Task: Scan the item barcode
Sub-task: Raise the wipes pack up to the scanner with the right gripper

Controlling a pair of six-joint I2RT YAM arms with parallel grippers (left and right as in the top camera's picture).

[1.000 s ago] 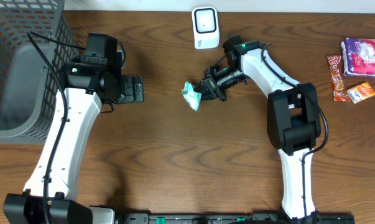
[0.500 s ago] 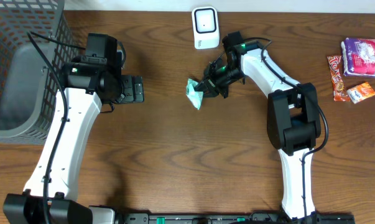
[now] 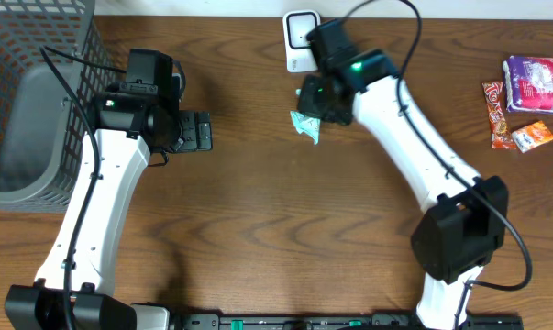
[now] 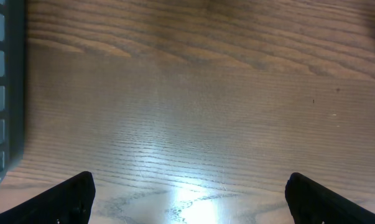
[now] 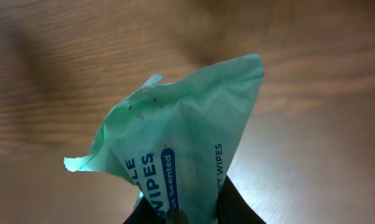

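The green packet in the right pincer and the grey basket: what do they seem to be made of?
Green packet: thin soft plastic film, slightly glossy; it crumples and carries printed text. Grey basket: probably moulded plastic, matte, with a grid of holes; coated metal is possible.

Overhead top-down; wrist views close; right shares wipes pack [image 3: 305, 125].

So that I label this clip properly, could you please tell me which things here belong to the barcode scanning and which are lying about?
In the job: wipes packet, right pincer shut on it, white scanner.
Lying about: grey mesh basket, snack packets, open left pincer.
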